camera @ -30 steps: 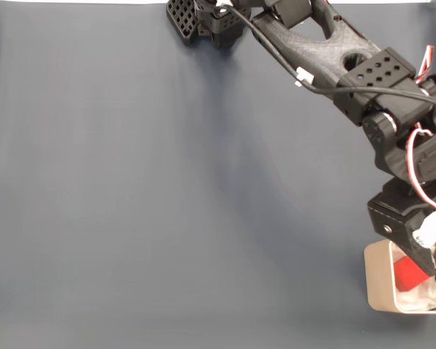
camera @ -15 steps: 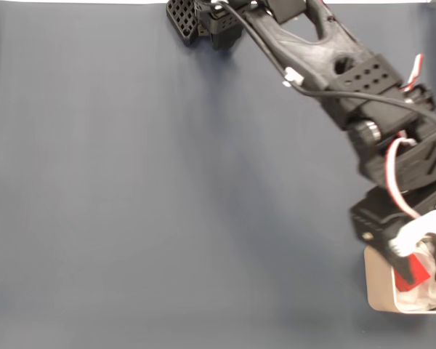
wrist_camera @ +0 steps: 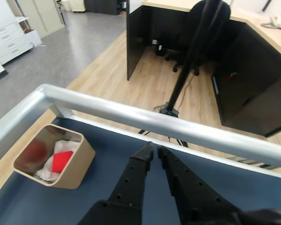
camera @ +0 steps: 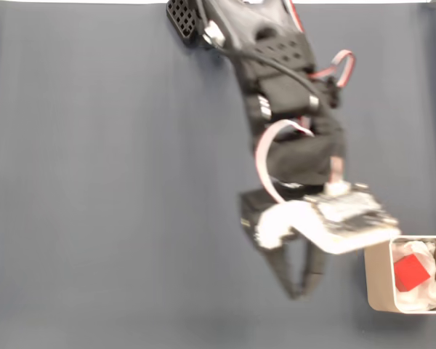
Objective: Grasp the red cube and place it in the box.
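Red cube (camera: 409,273) sits bright and matte on the crumpled white paper (camera: 427,293) in the box (camera: 376,280), off to the tool's (wrist_camera: 154,152) left in the wrist view. Tool's jaws are nearly closed, gripping nothing, over bare blue tabletop (camera: 116,189). Metal rail (wrist_camera: 187,130) just beyond, office chair (wrist_camera: 203,28) farther back.

The red cube (camera: 410,273) has matte faces and lies on crumpled white paper (wrist_camera: 55,156) inside the box (wrist_camera: 77,165), whose beige walls look smooth, faintly glossy inside. Beside the box, the gripper (wrist_camera: 154,150) is matte black plastic over a smooth dark blue mat (camera: 116,189)
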Controlling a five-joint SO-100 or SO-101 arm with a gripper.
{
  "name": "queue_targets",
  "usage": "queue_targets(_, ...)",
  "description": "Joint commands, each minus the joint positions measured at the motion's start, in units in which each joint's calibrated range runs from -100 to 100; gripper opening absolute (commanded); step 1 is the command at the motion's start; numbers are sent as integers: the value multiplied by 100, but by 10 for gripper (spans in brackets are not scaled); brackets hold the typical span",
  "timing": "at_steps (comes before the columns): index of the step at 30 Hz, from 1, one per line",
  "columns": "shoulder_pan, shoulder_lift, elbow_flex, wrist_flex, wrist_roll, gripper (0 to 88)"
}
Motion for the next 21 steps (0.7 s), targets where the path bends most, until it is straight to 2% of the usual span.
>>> queue_targets(1,462,-1141,746,-210,-93,0)
queue_targets(9,966,-3160,3593,-645,-103,0)
queue_targets(21,1002,-6834,8629,-956,-103,0)
